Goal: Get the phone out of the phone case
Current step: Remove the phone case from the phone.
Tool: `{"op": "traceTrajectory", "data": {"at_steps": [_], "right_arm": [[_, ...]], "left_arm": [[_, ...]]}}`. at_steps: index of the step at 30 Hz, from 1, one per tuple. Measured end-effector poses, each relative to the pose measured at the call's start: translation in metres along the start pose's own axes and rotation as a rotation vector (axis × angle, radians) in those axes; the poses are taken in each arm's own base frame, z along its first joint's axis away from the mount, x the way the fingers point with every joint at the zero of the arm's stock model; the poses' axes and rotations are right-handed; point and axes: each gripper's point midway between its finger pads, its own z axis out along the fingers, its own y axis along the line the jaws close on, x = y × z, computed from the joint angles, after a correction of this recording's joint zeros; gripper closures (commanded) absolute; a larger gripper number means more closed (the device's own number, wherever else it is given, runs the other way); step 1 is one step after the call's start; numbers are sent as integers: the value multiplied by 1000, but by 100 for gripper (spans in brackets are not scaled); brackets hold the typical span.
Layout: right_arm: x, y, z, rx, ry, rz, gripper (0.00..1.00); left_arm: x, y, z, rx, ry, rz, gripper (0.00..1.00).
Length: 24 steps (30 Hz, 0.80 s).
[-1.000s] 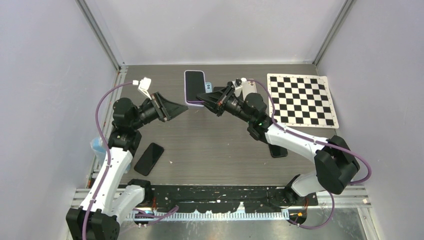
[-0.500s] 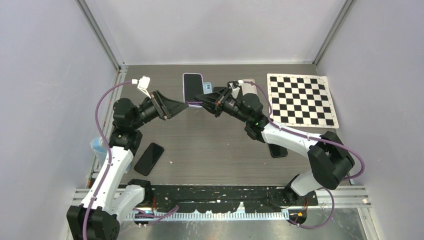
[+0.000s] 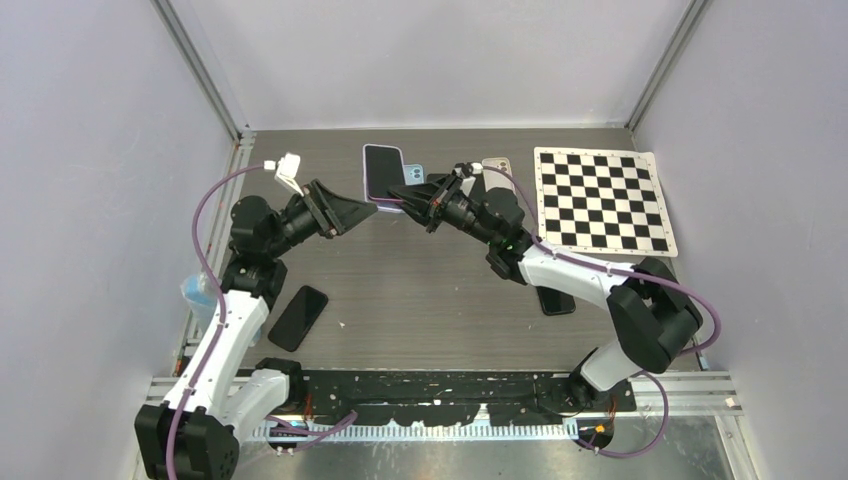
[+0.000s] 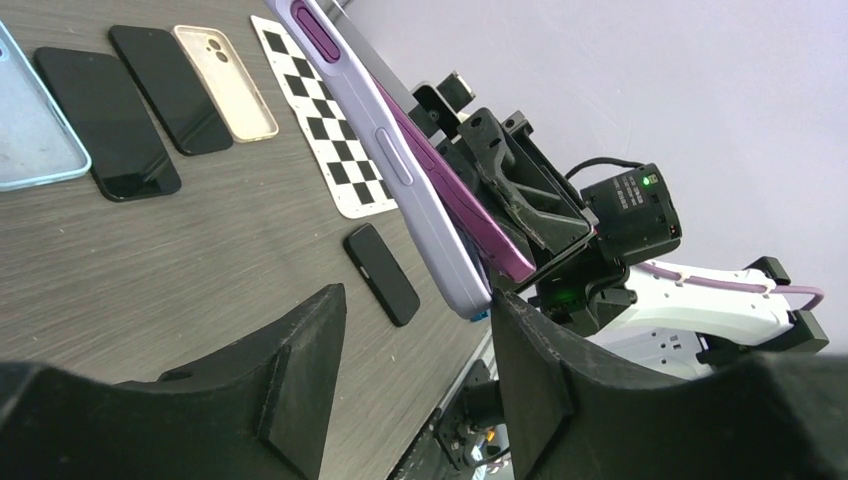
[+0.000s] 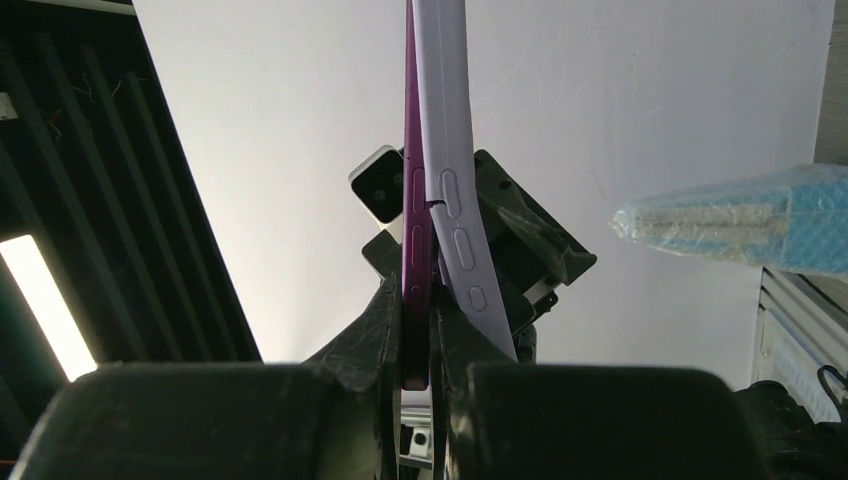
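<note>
Right wrist, right claw pinching slim purple phone, matte lilac case bowing away, left claw spread, empty.

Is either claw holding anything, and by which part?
The right gripper pinches the purple phone by its end, with the lilac case bowed away beside it. The left gripper is open, holding nothing.

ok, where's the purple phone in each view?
Top external: purple phone at upper centre, dark screen facing the camera.
Left wrist: dark purple edge running diagonally, right of centre.
Right wrist: vertical edge at centre.
Shared landmark: lilac case bowed away alongside it.
</note>
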Motion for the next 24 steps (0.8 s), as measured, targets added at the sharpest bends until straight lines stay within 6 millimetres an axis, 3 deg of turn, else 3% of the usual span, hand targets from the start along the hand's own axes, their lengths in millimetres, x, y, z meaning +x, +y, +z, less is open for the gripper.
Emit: {"op": "traceTrajectory", "data": {"at_steps": [5,15,20,24], "right_arm": [[0,1,1,-7,6,34,99],[-7,-11,7,12,-7,23,99],[-12,-14,7,20,-23,-42,99],[-15,-18,8,48,-19,-92,99]], "left_arm": [[-3,2,1,-16,-17,-30,47],[-3,8,11,-46,-15,-282,100],[0,20,15,-85,-9,-340,100],[3,41,13,-191,-15,-294,100]]}}
